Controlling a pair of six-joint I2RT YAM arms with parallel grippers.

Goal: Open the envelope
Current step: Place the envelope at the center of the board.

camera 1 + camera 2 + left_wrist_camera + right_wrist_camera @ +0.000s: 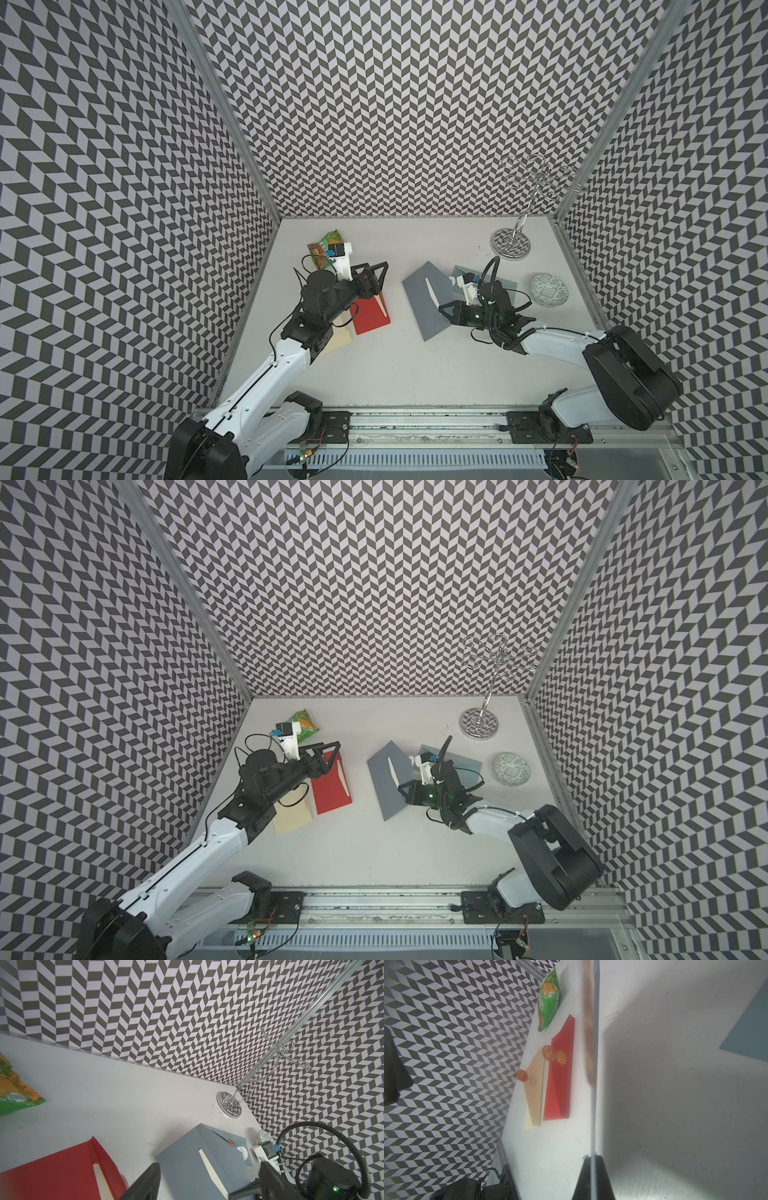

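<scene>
The left arm [266, 370] reaches from the near left corner across the table [415, 374], with its wrist bent to the middle. The left gripper [383, 278] hangs over the far end of the red envelope [374, 320]; its jaws stand wide apart with nothing between them, and its tips point toward the gray envelope [424, 307]. The right arm [557, 345] comes from the near right corner and lies low over the table. The right gripper [445, 313] is closed on the near right edge of the gray envelope, and the right wrist view shows this paper edge-on between the pressed jaws. The gray envelope is at the middle of the table, between the two grippers; it is partly lifted and bent like a small roof, and a cream strip shows beside its fold. I count three clear envelopes: one gray, one red and one cream envelope [293, 818], which lies just beside the red one under the left arm. One pale blue sheet [749, 1032] lies flat under the right arm; I cannot tell if it is a fourth envelope. There are also one green snack bag [328, 245], one metal stand [513, 245] and one patterned bowl [549, 289]
</scene>
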